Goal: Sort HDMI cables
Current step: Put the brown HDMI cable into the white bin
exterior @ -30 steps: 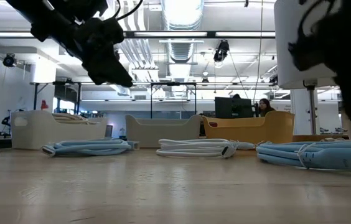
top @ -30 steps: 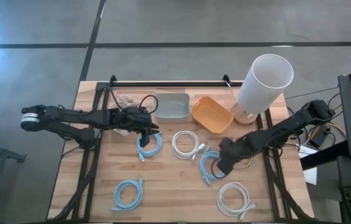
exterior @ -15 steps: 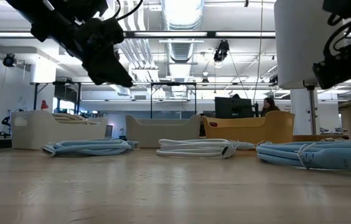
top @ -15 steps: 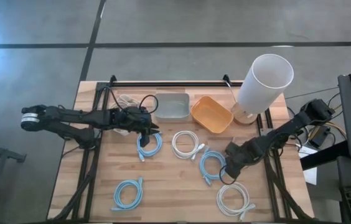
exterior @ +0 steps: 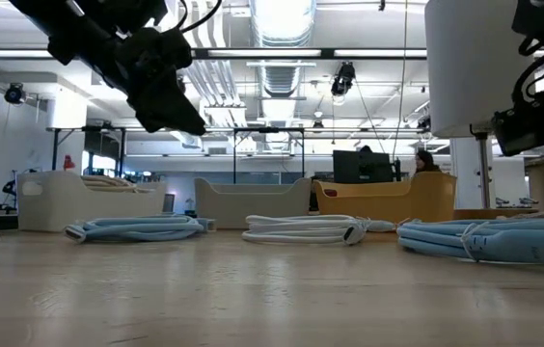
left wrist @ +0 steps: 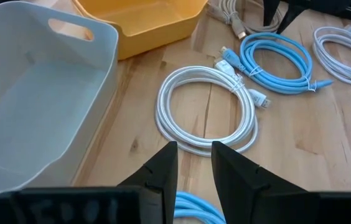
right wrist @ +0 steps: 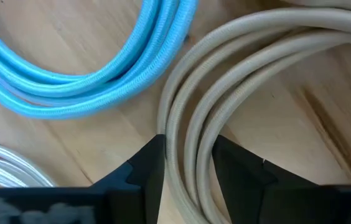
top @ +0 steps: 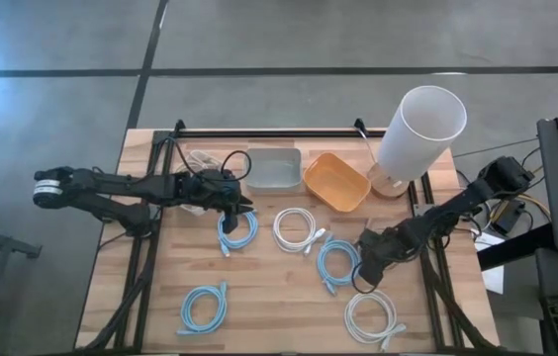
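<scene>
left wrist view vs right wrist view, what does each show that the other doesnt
Only the left wrist view: the grey bin, the orange bin, a whole white coil and the left gripper, fingers slightly apart above the table. Only the right wrist view: a beige cable running between the fingers of the right gripper, seen close. Both: a blue coil on the wooden table.

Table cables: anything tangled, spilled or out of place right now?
Nothing spilled or damaged. The beige cable under the right gripper lies close to a blue cable; the left gripper waits above another blue cable.
</scene>
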You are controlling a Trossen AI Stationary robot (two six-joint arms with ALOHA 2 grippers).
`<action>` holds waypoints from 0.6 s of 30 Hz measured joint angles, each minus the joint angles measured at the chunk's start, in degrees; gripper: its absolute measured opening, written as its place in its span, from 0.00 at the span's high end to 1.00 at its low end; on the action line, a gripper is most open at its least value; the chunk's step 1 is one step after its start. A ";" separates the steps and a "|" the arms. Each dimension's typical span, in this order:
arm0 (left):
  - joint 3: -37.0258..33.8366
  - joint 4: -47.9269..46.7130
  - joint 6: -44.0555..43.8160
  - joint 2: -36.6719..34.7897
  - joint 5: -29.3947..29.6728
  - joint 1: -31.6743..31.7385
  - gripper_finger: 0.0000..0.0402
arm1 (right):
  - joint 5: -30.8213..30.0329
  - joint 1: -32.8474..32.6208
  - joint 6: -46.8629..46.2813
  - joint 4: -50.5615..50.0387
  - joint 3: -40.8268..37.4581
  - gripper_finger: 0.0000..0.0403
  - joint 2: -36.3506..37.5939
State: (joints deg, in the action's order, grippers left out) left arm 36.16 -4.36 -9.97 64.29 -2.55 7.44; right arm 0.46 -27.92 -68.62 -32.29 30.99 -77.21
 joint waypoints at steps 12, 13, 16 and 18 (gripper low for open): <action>0.00 0.04 -0.55 0.00 0.00 0.00 0.75 | -0.89 0.11 10.81 1.22 2.24 0.88 -0.31; 0.00 0.08 -0.55 0.00 0.00 0.00 0.75 | -0.29 0.11 10.64 1.22 2.26 0.91 -0.26; 0.00 0.08 -0.55 0.00 0.00 0.00 0.75 | 3.00 0.11 9.80 1.20 2.45 0.96 -0.17; 0.00 0.09 -0.60 0.00 0.00 0.00 0.75 | 4.81 0.05 9.19 0.88 3.23 0.96 -0.17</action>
State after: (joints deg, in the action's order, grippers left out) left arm 36.16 -4.27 -10.57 64.29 -2.55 7.44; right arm 5.27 -27.88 -59.43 -31.41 34.22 -77.38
